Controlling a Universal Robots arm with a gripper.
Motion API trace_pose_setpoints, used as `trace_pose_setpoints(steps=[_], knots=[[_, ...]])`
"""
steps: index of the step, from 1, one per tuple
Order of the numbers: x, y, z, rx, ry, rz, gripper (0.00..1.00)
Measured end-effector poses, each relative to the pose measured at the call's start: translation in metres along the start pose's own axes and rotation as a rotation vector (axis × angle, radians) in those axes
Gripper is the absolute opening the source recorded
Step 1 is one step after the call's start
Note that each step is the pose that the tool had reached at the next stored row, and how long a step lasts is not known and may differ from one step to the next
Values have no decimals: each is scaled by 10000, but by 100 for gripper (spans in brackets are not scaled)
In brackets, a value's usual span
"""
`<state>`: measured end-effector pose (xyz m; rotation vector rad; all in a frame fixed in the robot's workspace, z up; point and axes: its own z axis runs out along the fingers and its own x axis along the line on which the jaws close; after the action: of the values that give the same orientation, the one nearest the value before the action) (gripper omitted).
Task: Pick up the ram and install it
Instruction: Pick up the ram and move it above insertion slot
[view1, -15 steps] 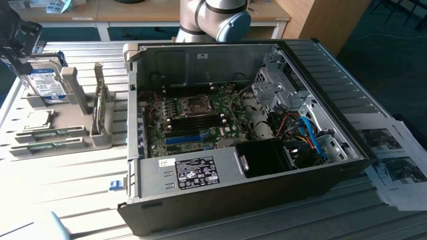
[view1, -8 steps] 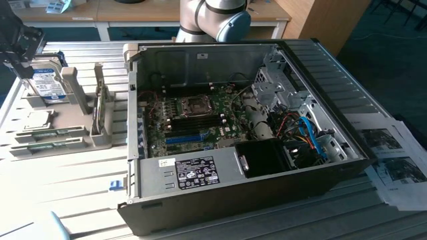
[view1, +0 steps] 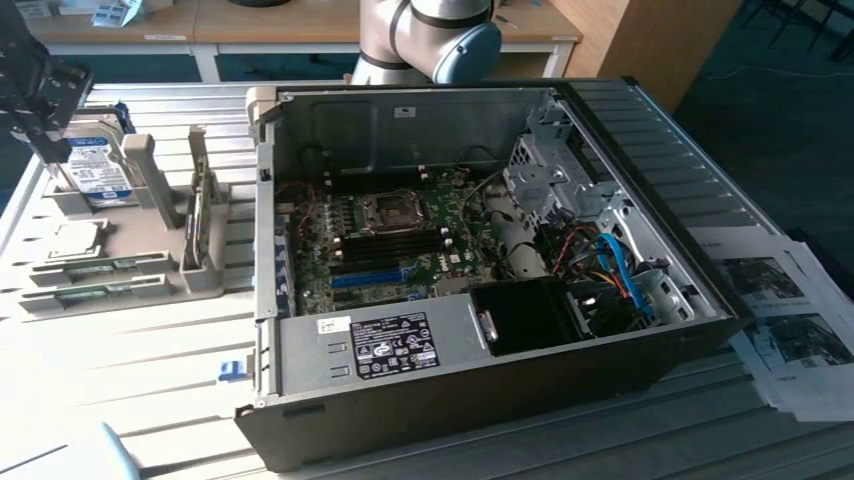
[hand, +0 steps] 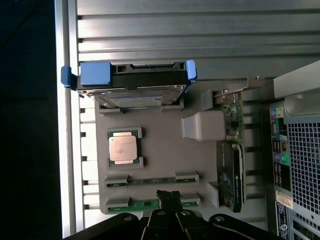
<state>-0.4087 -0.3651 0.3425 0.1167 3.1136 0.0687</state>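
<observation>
Wrist view: the claw (hand: 168, 196), pinched shut, hangs above the ram (hand: 134, 204).

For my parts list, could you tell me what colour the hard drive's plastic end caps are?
Blue; the wrist view shows the hard drive best.

table (view1: 134, 420): grey metal slats, with everything sitting on top.
tray (hand: 165, 150): tan plastic, flat on the table, right under the gripper (hand: 169, 196).
computer case (view1: 441, 405): big, open, on its side, just beside the tray.
paper sheets (view1: 787, 320): printed pages past the case, far from the gripper.
blue piece (view1: 230, 371): small, by the case's corner.
</observation>
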Motion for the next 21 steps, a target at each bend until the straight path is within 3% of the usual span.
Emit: trace_pose_setpoints(steps=[14, 21], knots=[[7, -3, 47, 0, 3, -46, 10], [7, -3, 49, -19, 39, -854, 10]])
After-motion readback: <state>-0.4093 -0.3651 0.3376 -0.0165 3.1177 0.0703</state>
